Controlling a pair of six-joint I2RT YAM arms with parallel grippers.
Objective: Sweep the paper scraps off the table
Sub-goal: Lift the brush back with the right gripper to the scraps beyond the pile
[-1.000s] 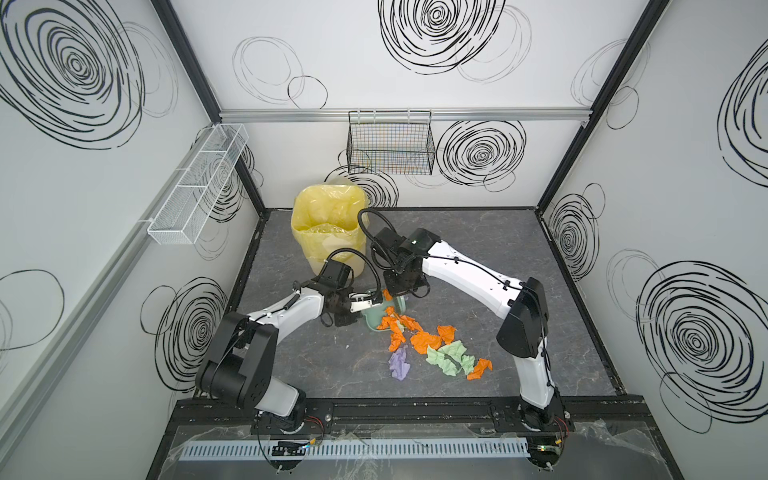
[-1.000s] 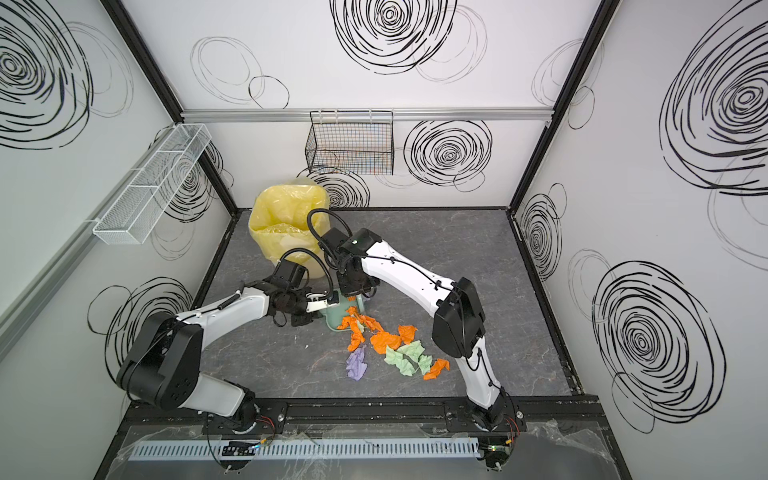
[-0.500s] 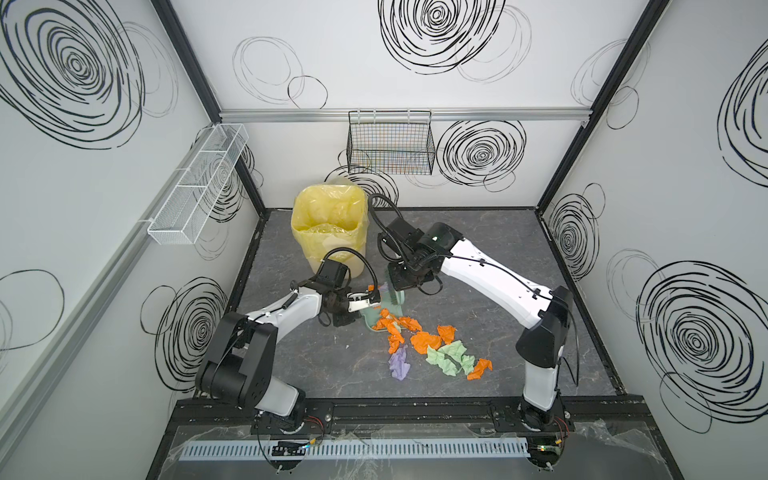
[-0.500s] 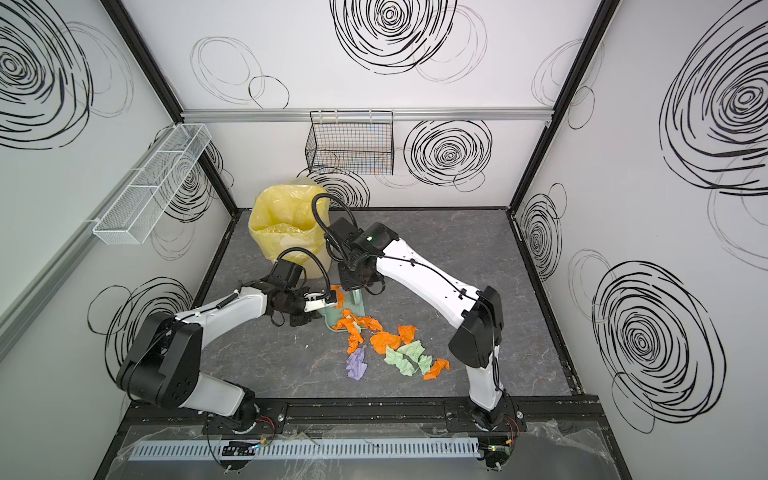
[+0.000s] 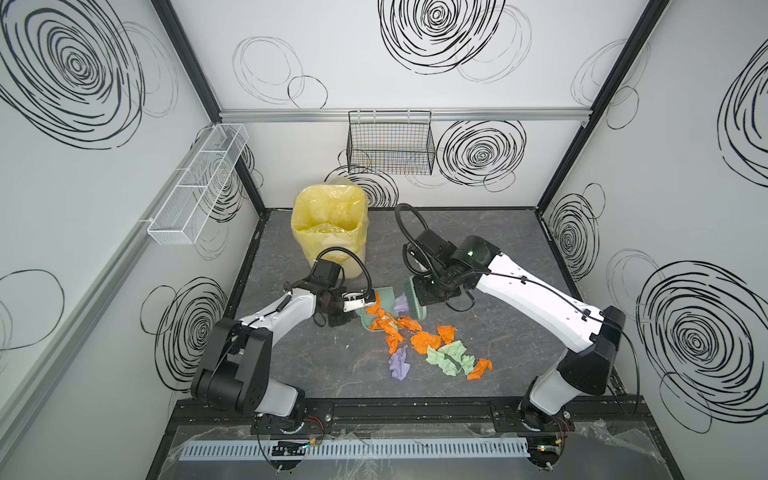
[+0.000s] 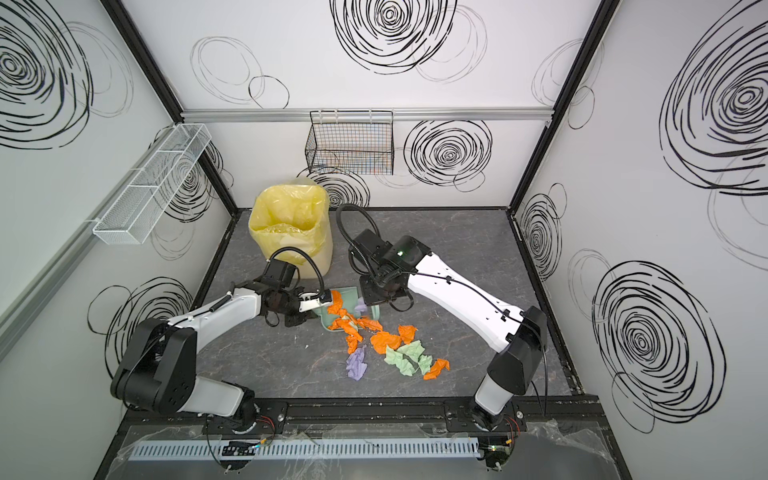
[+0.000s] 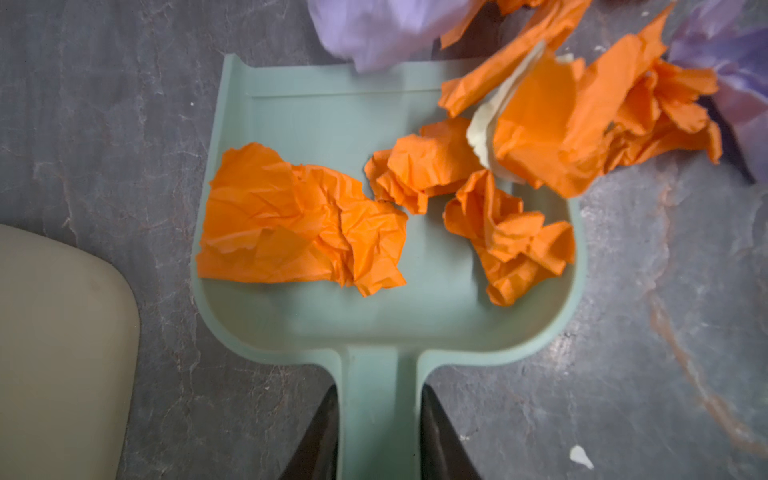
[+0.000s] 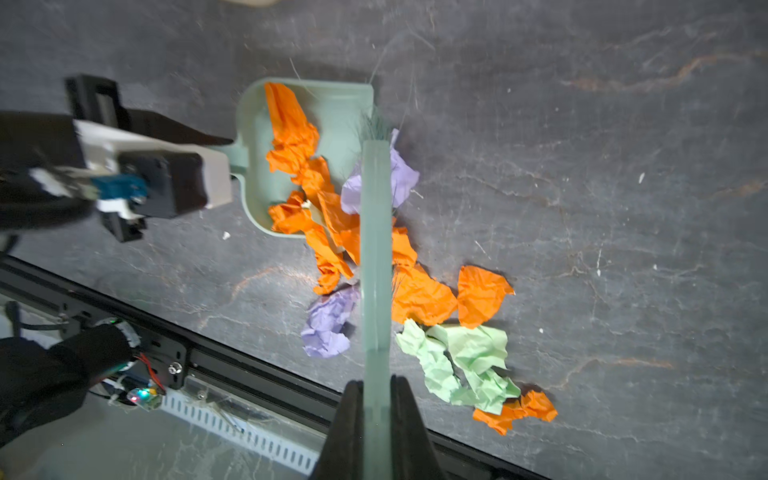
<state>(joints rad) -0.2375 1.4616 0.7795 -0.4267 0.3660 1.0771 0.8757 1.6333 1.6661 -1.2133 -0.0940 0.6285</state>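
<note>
Over the last second the right arm swings its elbow outward and draws its wrist back from above the dustpan, away from the left arm. The right fingers stay pinched on the handle of the brush. The brush's bristle end now sits at the far corner of the pan's open lip, with a lilac scrap just beside it. Whether the bristles touch the surface cannot be told.

The left arm has shifted slightly to the left, drawing the pan with it. Its left fingers clamp the pan's handle from both sides, and the pan lies flat on the surface with its mouth toward the litter.

The paper scraps are split. A few orange pieces lie inside the pan and another straddles its lip. The rest, orange, pale green and lilac, trail away from the mouth across the surface toward the front right, looking just as they did a second ago.

This reads as the brush pulling back after one stroke and resetting for the next, not as a finished sweep. Most of the pile still has to be pushed in, and the farthest green and orange pieces are well apart from the pan. The bin with the yellow liner stands just behind the left arm, a likely place to empty the pan later
</note>
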